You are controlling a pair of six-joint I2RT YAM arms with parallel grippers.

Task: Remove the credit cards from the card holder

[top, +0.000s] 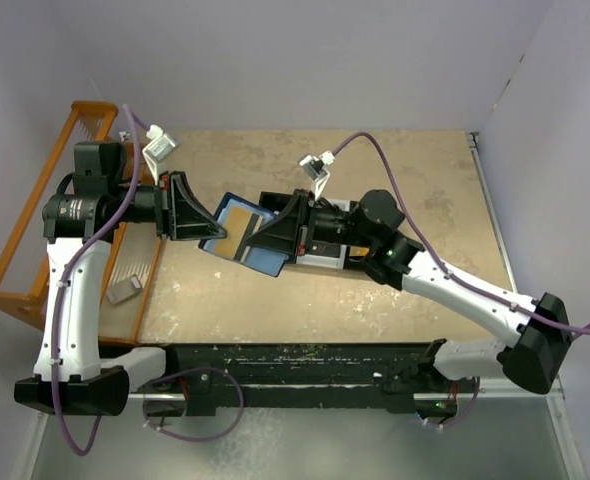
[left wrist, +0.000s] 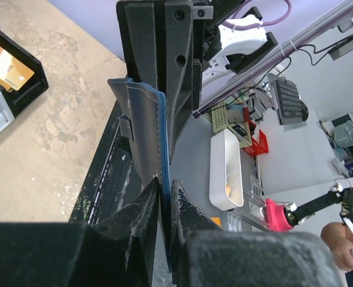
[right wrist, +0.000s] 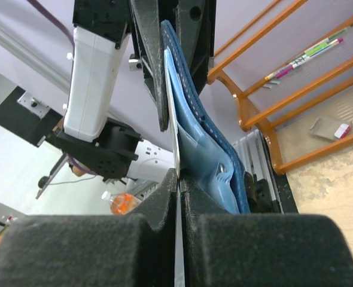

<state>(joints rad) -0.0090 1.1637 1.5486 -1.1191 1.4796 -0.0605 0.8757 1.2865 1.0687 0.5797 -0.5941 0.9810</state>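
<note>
While left jaws clamp the card holder (right wrist: 206, 149), right jaws pinch a card (right wrist: 172, 107) edge-on, its face hidden

Card holder (top: 267, 263): open, held between both grippers over the table (top: 395, 170)
Left gripper (top: 211, 228): clamps left edge
Right gripper (top: 257, 243): closed at right side, above black tray (top: 275, 198)

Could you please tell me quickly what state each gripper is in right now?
Left gripper: closed on the card holder, at its edge.
Right gripper: closed on a credit card sticking out of the card holder.
</note>
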